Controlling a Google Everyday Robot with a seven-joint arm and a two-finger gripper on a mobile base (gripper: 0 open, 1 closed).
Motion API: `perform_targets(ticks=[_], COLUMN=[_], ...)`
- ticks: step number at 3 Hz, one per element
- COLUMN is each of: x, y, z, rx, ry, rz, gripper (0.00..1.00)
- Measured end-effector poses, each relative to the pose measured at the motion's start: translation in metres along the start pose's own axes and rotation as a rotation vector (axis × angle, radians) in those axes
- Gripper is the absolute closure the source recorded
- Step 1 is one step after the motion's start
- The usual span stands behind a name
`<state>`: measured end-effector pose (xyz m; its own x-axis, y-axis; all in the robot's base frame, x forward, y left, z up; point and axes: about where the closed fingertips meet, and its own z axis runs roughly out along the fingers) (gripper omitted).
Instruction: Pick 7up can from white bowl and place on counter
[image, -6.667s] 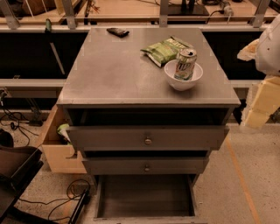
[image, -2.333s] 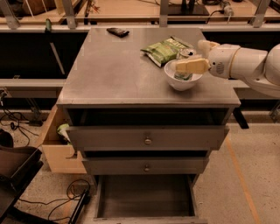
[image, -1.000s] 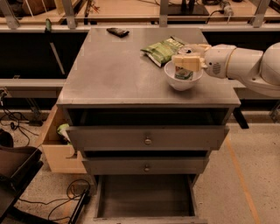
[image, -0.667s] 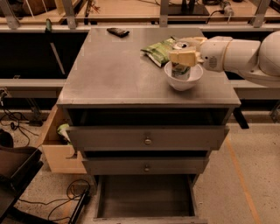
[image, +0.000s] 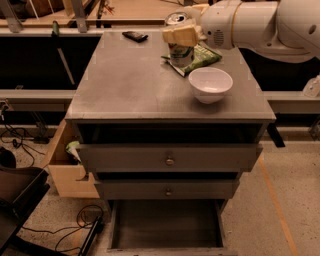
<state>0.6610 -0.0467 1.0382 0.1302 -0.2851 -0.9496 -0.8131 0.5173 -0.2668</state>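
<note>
Down at the front, the bottom drawer (image: 167, 225) of the cabinet stands pulled out, and a wooden box (image: 64, 172) sits beside the cabinet on the left. Up on the counter (image: 130, 82), the white bowl (image: 210, 84) stands near the right front corner, and it's empty, nothing showing over its rim. Just behind it lies the green snack bag (image: 202, 55), flat on the counter.

And here's the action: the pincer (image: 181, 36) is clamped across the 7up can (image: 181, 54), tan fingers gripping its upper half from the right, with the shiny top poking out above them. The white arm (image: 250, 22) reaches in from the right edge. The can is upright, its long axis near vertical, and it sits inside the pincer's grasp, so nothing separates the two. It is behind and to the left of the bowl, clear of the rim, with its base held higher than the bag.

That's the relation that matters now: open grey counter lies to the left of the can and toward the front, while bag and bowl crowd the right. By my reading, the set-down wants to go left, away from the bag, with the can kept vertical so it lands flat.

At the far edge, a dark flat object (image: 135, 36) rests, well apart from everything.
</note>
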Motion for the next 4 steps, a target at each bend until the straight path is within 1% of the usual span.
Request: perform_targets(ticks=[1, 2, 3, 4], x=[-0.024, -0.037, -0.047, -0.047], y=[0.006, -0.003, -0.001, -0.001], z=[0.045, 0.093, 0.136, 0.136], rx=[-0.015, -0.005, -0.024, -0.024], ry=[-0.009, -0.028, -0.056, -0.056], rz=[-0.003, 0.037, 0.097, 0.097], gripper=[1.0, 1.0, 1.0, 1.0])
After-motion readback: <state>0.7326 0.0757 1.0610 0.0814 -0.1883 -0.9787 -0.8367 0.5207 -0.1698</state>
